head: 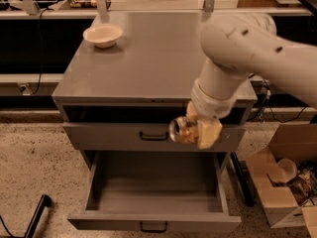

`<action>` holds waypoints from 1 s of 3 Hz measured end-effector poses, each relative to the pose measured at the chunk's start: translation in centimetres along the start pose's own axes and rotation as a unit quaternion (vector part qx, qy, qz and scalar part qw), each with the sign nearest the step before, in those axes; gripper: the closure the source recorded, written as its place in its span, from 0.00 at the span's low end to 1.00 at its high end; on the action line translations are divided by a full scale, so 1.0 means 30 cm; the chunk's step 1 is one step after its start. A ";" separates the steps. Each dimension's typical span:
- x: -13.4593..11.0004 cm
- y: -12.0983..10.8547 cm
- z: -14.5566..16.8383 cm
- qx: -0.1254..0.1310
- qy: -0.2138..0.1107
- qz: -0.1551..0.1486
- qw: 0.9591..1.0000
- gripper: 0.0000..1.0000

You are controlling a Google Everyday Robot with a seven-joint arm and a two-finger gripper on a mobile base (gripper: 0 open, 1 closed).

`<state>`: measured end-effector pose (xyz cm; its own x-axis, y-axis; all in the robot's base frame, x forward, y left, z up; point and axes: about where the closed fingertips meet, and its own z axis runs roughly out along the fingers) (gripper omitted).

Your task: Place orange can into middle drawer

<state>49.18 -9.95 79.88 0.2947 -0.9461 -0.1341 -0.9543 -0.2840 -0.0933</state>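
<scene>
My gripper [194,131] hangs from the white arm in front of the cabinet, level with the upper drawer front, right of its handle. It is shut on the orange can [181,130], which lies on its side with a silvery end facing left. The middle drawer [153,221] is pulled open below, wide and grey, with a small dark bar handle on its front. Its inside is bare. The can is held above the drawer's right half.
A white bowl [103,34] sits at the back left of the grey cabinet top [148,58]. The upper drawer [109,135] is closed. An open cardboard box [287,182] with clutter stands on the floor to the right. A dark object [37,214] lies at lower left.
</scene>
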 end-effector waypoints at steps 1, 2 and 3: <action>0.043 0.070 0.067 -0.026 0.004 0.015 1.000 1.00; 0.067 0.060 0.126 -0.018 -0.042 0.018 0.999 1.00; 0.056 0.095 0.300 -0.010 -0.142 0.021 0.990 1.00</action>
<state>47.40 -10.96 70.50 0.2537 -0.8759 -0.4104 -0.9661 -0.2505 -0.0625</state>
